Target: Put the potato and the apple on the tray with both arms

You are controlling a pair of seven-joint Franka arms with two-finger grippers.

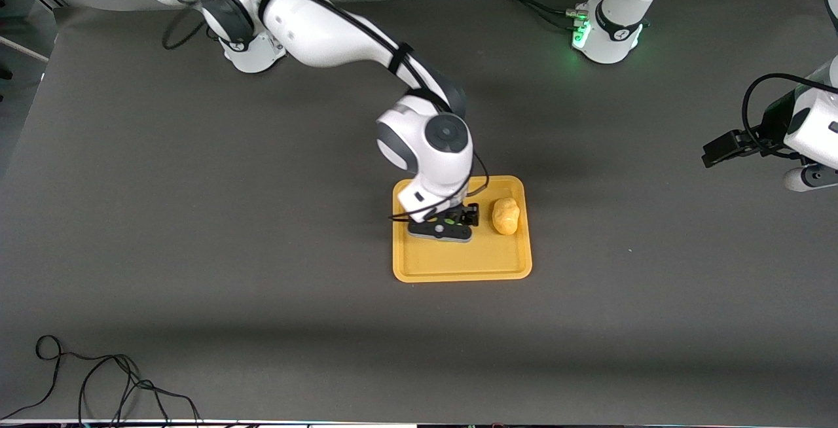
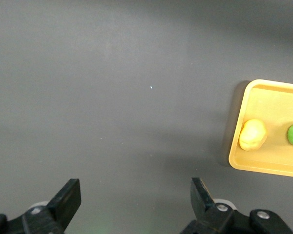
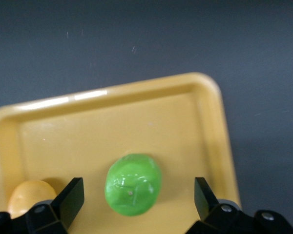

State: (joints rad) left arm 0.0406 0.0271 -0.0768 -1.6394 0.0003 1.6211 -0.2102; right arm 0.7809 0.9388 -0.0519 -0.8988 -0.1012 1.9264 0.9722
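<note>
Sitting on the yellow tray (image 1: 458,264), the green apple (image 3: 133,184) rests below the two black fingers (image 3: 71,200) of the right gripper (image 1: 452,222). The fingers stand wide apart, well above the apple, and they do not touch it. The right gripper is well above the tray, on the part toward the right arm's end of the table. In the front view the gripper hides most of the apple, so only a little bit of green peeks out.

The potato (image 1: 505,216) lies on the tray too. It is just beside the apple, on the side toward the left arm's end of the table. The potato and the apple are close but not touching. No gripper is holding the potato.

The left gripper (image 1: 723,148) is up in the air over the bare gray table (image 1: 196,251), well apart from the tray. The left arm waits there. Its fingers (image 2: 68,197) are spread wide open and hold nothing. From the left wrist view, the tray shows off to one edge, with the potato and the apple side by side in it.
</note>
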